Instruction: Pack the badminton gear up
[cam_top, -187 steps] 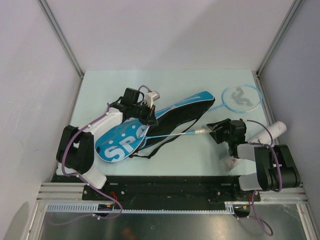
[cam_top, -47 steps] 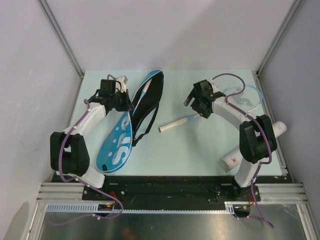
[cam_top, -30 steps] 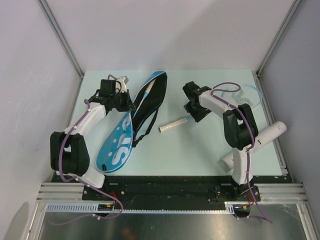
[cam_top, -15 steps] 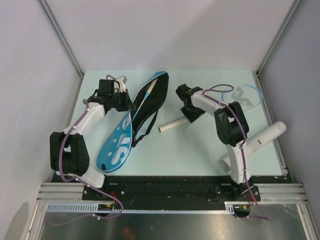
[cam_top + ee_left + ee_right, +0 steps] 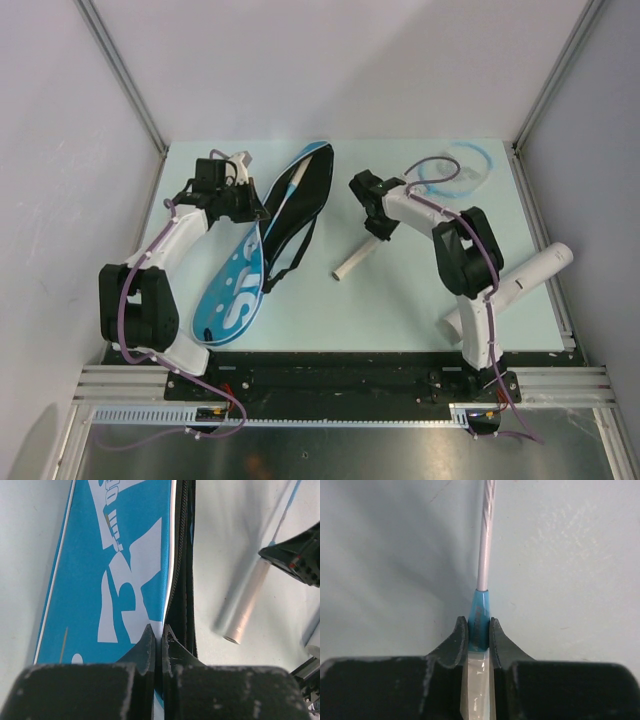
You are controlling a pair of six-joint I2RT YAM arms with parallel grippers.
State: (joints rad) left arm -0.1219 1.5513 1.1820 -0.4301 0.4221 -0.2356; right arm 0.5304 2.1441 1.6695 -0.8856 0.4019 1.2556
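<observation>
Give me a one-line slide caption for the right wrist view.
Right gripper clamped on the racket at its blue collar, shaft stretching away over the pale table.

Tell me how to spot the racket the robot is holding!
On the pale green table, look at the middle, where the right gripper pinches a thin stick. That is the light-blue-framed racket with a white handle. Unlike the fat white cardboard tube at the right edge, it is skinny and ends in a round hoop.
</observation>
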